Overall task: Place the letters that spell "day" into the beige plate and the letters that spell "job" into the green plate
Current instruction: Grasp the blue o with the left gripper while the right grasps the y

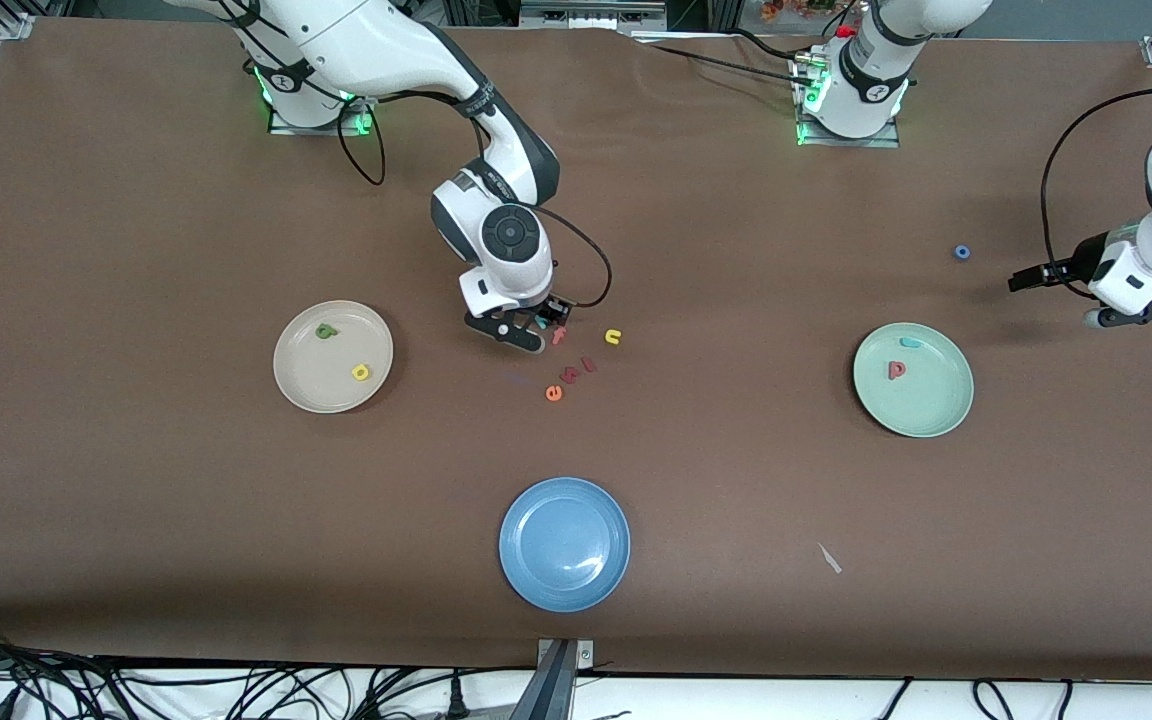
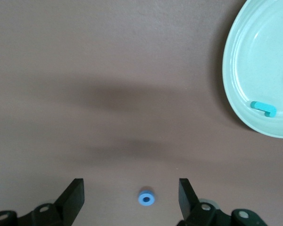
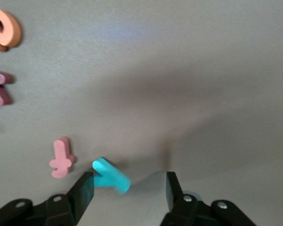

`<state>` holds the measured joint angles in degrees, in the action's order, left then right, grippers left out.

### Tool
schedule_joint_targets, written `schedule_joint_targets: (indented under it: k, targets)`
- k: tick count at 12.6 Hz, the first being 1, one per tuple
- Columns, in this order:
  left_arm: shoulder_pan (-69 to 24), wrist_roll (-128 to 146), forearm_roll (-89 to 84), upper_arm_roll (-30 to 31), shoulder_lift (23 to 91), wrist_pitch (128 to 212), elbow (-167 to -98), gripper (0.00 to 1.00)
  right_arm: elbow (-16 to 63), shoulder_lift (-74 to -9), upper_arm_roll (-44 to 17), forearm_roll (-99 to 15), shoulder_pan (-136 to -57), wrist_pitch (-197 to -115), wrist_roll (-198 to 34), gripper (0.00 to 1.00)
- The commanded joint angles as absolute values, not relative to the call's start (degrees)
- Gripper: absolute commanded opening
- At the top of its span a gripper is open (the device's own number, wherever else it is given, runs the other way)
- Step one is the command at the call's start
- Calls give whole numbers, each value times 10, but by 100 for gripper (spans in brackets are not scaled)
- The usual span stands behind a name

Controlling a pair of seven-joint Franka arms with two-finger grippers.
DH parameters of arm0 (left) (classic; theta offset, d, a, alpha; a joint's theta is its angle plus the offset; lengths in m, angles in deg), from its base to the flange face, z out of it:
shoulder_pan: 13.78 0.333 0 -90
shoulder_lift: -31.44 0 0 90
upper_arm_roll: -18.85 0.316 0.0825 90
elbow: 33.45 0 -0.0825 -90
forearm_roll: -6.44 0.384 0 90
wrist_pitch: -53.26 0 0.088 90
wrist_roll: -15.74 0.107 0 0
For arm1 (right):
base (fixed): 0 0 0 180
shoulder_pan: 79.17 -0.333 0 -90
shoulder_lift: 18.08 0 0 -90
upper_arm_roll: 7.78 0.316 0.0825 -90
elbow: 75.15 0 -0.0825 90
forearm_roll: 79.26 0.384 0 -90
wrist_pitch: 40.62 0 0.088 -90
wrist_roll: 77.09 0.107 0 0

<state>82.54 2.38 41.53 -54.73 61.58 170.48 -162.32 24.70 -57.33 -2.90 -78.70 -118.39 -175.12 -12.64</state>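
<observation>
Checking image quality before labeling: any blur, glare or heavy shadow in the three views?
Front view: even light, mild sheen on the blue plate. Left wrist view: sharp, soft shadow bands on the table above the blue "o", gloss on the green plate. Right wrist view: teal "y" slightly smeared, broad shadow beside it.

The table (image 1: 136, 500) is covered with a matt brown, cloth-like sheet. The blue plate (image 1: 564, 543) and the green plate (image 1: 913, 379) look smooth and glossy; the beige plate (image 1: 333, 356) looks duller. The teal "y" (image 3: 111, 176) and pink "f" (image 3: 62, 158) look like matt foam.
</observation>
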Motion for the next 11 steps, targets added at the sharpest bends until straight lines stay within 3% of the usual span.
schedule_joint_targets:
  k: [1,5,9,11]
  targets:
    - [825,-24,432,-549,627,1735,-1658,88,221,-596,-33,-793,-1192,-1752,-112,71]
    - [824,-98,521,-504,630,1794,-1713,88,221,-597,-34,-800,-1192,-1752,-112,70]
    - [825,-162,535,-501,633,1803,-1751,88,226,-597,-35,-811,-1192,-1752,-113,53]
    - [832,-166,536,-500,627,1801,-1769,83,228,-597,-35,-812,-1192,-1751,-114,40]
